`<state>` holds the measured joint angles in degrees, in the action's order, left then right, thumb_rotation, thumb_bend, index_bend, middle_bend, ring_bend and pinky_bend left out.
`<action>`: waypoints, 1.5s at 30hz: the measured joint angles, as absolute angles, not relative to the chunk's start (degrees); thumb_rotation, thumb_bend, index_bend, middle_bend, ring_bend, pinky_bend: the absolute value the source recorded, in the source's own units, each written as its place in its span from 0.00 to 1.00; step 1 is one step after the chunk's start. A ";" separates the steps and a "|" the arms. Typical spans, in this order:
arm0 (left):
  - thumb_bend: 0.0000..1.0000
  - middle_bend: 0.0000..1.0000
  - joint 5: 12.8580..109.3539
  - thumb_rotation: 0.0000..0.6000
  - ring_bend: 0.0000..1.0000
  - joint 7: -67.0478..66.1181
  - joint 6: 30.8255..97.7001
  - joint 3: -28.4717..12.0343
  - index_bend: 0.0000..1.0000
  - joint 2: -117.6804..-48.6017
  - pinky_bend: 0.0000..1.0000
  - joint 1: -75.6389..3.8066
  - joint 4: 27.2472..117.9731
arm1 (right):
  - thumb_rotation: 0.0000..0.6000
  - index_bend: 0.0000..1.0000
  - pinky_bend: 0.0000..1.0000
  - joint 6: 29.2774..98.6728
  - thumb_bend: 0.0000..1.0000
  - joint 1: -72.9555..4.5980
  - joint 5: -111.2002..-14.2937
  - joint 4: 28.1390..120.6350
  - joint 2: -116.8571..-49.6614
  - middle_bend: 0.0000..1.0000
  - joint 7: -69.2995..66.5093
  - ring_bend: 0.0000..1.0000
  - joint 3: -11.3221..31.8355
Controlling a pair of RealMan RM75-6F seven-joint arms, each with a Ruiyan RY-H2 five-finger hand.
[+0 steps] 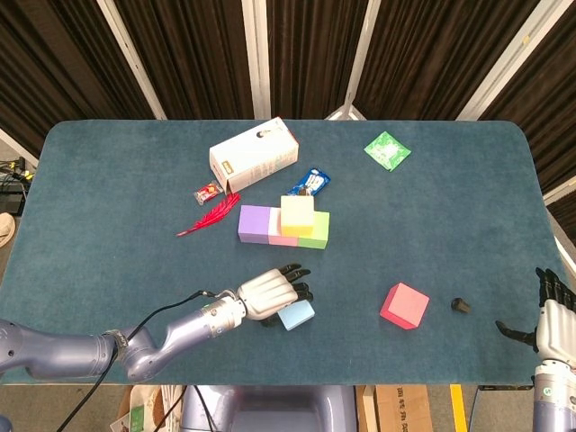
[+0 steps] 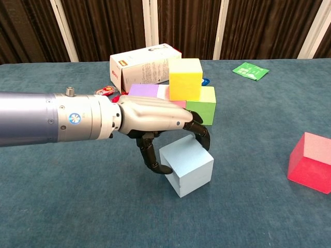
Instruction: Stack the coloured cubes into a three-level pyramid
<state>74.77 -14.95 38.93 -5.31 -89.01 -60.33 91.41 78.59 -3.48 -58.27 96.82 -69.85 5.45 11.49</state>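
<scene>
1. Our left hand (image 2: 155, 121) curled over the blue cube (image 2: 187, 165), thumb at its left face and fingertips (image 2: 201, 135) on its top far edge; we judged the grip only forming.
2. We'd seat the thumb lower and lift straight, clear of the stack (image 1: 283, 225).
3. The cube was pale blue, matte, sharp-edged, near the table's (image 1: 108, 198) front, just before the stack.
4. Our right hand (image 1: 551, 317) idled spread, far right.

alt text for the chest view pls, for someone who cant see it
The robot's left hand reaches in from the left and curls its fingers over the top of a light blue cube on a teal table. Behind sit a purple cube, pink cube and green cube in a row, a yellow cube on top; a red cube lies far right.
</scene>
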 measured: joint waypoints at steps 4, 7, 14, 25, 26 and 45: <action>0.39 0.27 74.40 1.00 0.00 -15.43 38.85 -5.28 0.28 -88.76 0.00 -60.49 91.34 | 1.00 0.00 0.00 78.70 0.09 -3.39 -58.20 96.91 -69.78 0.00 5.33 0.00 11.57; 0.41 0.27 74.02 1.00 0.00 -15.95 38.83 -5.22 0.28 -88.55 0.00 -60.59 91.32 | 1.00 0.00 0.00 78.79 0.09 -3.36 -58.04 96.86 -69.84 0.00 5.44 0.00 11.64; 0.45 0.28 72.71 1.00 0.00 -16.82 39.18 -5.58 0.29 -87.44 0.00 -60.74 92.03 | 1.00 0.00 0.00 78.59 0.09 -3.35 -57.96 96.96 -69.80 0.00 5.36 0.00 11.65; 0.45 0.28 70.91 1.00 0.00 -19.14 39.81 -6.06 0.29 -83.62 0.00 -61.00 96.70 | 1.00 0.00 0.00 78.55 0.09 -3.30 -58.06 97.29 -69.63 0.00 5.22 0.00 11.66; 0.45 0.28 70.62 1.00 0.00 -19.55 39.84 -6.06 0.29 -83.01 0.00 -61.03 97.39 | 1.00 0.00 0.00 78.52 0.09 -3.30 -58.05 97.31 -69.62 0.00 5.17 0.00 11.66; 0.45 0.28 58.65 1.00 0.00 -26.61 42.35 -3.81 0.29 -61.09 0.00 -60.48 116.06 | 1.00 0.00 0.00 77.92 0.09 -3.09 -58.30 97.96 -68.95 0.00 3.89 0.00 11.57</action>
<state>58.65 -26.61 42.35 -3.81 -61.09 -60.48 116.06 77.92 -3.09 -58.30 97.96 -68.95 3.89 11.57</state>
